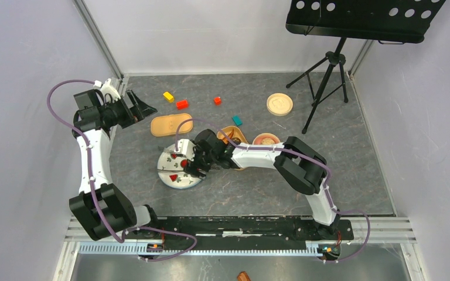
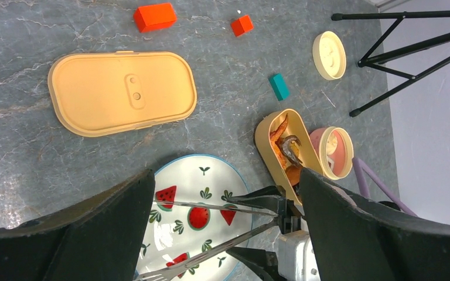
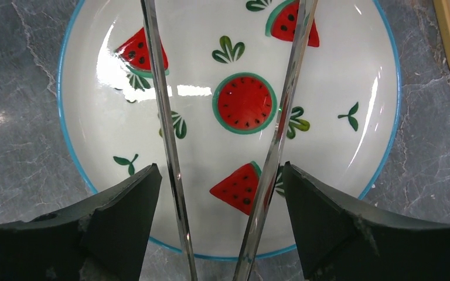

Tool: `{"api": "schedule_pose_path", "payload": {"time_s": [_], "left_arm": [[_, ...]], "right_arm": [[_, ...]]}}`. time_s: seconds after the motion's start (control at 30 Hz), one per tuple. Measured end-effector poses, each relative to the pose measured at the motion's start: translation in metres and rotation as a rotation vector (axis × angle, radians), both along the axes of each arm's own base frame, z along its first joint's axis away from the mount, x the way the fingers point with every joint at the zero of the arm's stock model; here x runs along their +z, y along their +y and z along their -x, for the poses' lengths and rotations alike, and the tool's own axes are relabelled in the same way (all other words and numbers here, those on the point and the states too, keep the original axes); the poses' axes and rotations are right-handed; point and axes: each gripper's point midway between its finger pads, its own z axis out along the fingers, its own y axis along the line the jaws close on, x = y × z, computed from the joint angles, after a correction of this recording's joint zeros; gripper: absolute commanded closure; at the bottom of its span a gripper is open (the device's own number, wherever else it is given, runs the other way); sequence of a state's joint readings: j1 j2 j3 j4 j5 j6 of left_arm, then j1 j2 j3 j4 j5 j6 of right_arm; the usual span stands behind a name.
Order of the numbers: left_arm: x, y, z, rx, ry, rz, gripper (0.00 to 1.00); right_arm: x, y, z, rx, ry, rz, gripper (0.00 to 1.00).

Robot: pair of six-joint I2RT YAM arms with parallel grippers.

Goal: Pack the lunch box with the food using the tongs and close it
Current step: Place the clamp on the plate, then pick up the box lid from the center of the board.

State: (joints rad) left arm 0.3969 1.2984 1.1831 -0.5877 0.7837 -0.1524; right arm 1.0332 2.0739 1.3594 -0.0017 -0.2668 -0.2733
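Right claw (image 3: 221,170) opens around the long slim silver metal tongs (image 3: 168,140). Its black fingers stand wide, flanking the two thin arms, which splay apart over the white, blue-rimmed plate painted with watermelons (image 3: 334,152). Nothing sits between the tong tips, and no food shows on the plate.

The food (image 2: 286,149), orange-brown fried pieces and a dark one, lies in the tan oval lunch box (image 2: 263,136), just beside the plate on the grey marbled worktop (image 3: 12,88). Its flat tan lid (image 2: 123,92) lies apart, beyond the plate.

Left claw (image 2: 227,175) hangs released and empty.

Packing looks about finished. The next move likely calls for setting the tongs down and fetching the lid.
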Motion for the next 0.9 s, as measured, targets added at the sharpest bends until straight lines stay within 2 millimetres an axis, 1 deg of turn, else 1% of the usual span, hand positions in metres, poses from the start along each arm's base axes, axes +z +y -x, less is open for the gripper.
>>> {"api": "schedule_pose_path", "payload": {"time_s": [0.1, 0.13, 0.27, 0.4, 0.47, 0.53, 0.57, 0.6, 0.63, 0.7, 0.73, 0.8, 0.87, 0.9], "left_arm": [[0.0, -0.001, 0.0, -0.005, -0.001, 0.003, 0.01], [0.001, -0.001, 0.0, -0.005, -0.002, 0.003, 0.01], [0.003, -0.002, 0.001, -0.009, -0.01, 0.003, 0.01], [0.004, -0.005, 0.002, -0.028, -0.02, -0.001, 0.0], [0.004, -0.009, 0.002, -0.05, -0.029, -0.006, 0.0], [0.004, -0.016, 0.002, -0.083, -0.041, -0.021, 0.0], [0.004, -0.02, 0.003, -0.103, -0.047, -0.027, 0.0], [0.004, -0.027, 0.003, -0.127, -0.053, -0.035, 0.0], [0.004, -0.034, 0.003, -0.154, -0.06, -0.045, 0.0], [0.004, -0.05, 0.003, -0.216, -0.081, -0.072, 0.0], [0.003, -0.057, 0.003, -0.244, -0.09, -0.088, 0.0], [0.002, -0.076, 0.002, -0.311, -0.114, -0.131, 0.0], [0.001, -0.088, -0.001, -0.354, -0.128, -0.155, 0.0], [0.003, -0.093, -0.003, -0.374, -0.136, -0.162, 0.0]], "right_arm": [[0.008, -0.001, 0.001, 0.002, 0.0, 0.0, 0.04], [0.012, -0.001, 0.0, 0.003, -0.004, -0.003, 0.02], [0.039, -0.002, -0.002, 0.0, -0.022, -0.028, 0.02], [0.081, -0.005, -0.011, -0.011, -0.05, -0.076, 0.02], [0.108, -0.016, -0.022, -0.031, -0.074, -0.1, 0.03], [0.135, -0.042, -0.043, -0.074, -0.113, -0.109, 0.04], [0.147, -0.057, -0.055, -0.104, -0.137, -0.109, 0.06], [0.159, -0.077, -0.07, -0.143, -0.166, -0.107, 0.08], [0.169, -0.1, -0.086, -0.19, -0.198, -0.1, 0.1], [0.182, -0.158, -0.121, -0.307, -0.255, -0.06, 0.15], [0.182, -0.183, -0.134, -0.359, -0.273, -0.033, 0.17], [0.174, -0.238, -0.161, -0.467, -0.284, 0.04, 0.22], [0.154, -0.28, -0.181, -0.542, -0.265, 0.121, 0.25], [0.143, -0.295, -0.188, -0.563, -0.25, 0.157, 0.27]]}}
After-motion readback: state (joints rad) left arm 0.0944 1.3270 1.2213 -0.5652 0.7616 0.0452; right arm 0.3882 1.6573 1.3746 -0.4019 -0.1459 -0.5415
